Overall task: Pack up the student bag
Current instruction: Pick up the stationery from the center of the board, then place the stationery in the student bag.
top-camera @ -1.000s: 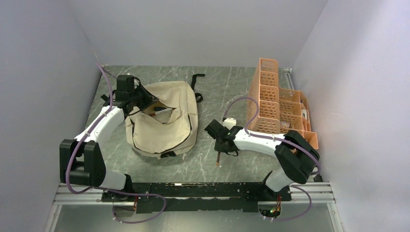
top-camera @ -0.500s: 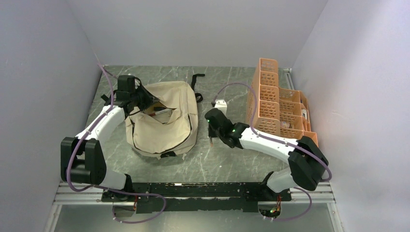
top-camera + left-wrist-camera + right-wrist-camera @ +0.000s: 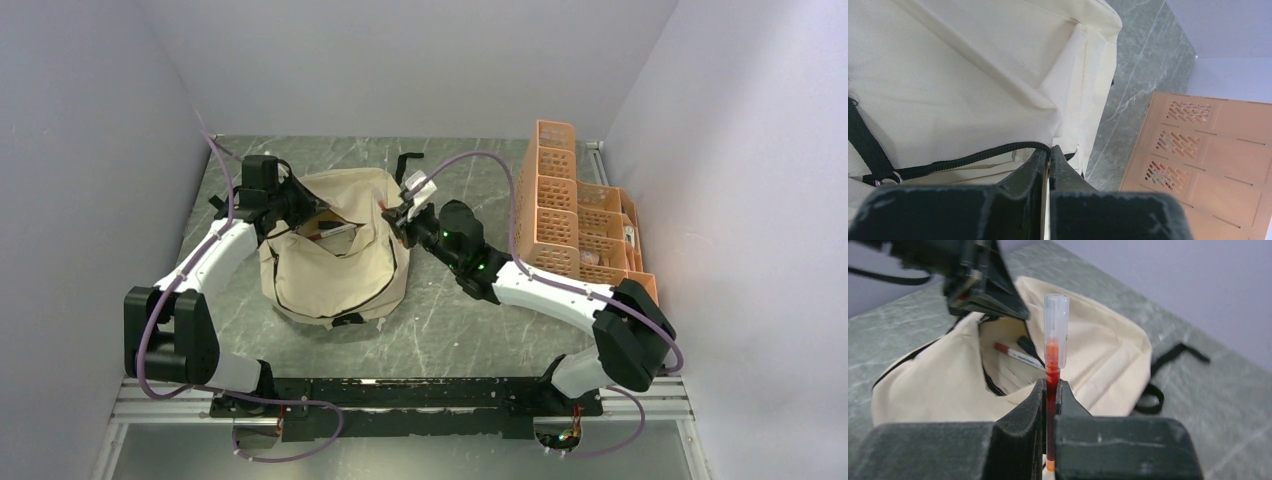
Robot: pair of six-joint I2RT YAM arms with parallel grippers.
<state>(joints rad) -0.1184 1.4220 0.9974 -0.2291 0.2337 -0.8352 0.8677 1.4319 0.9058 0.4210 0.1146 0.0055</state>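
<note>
The student bag [image 3: 340, 275], a beige backpack with black zipper lines, lies flat at the left of the table with its top compartment open. My left gripper [image 3: 300, 206] is shut on the zipper edge [image 3: 998, 150] of the opening and holds it up. My right gripper [image 3: 398, 222] hovers at the bag's right side, shut on a red pen [image 3: 1052, 360] with a clear cap, which stands upright between the fingers. Inside the opening lies another pen [image 3: 1015, 354] beside a black item.
An orange perforated organizer [image 3: 565, 200] with several compartments stands at the right wall, also seen in the left wrist view [image 3: 1198, 165]. Black bag straps [image 3: 408, 165] trail onto the grey marble table [image 3: 470, 320] behind the bag.
My right arm has swung from the table's middle up and left to the bag's right side, carrying the red pen. The left arm has not moved.
</note>
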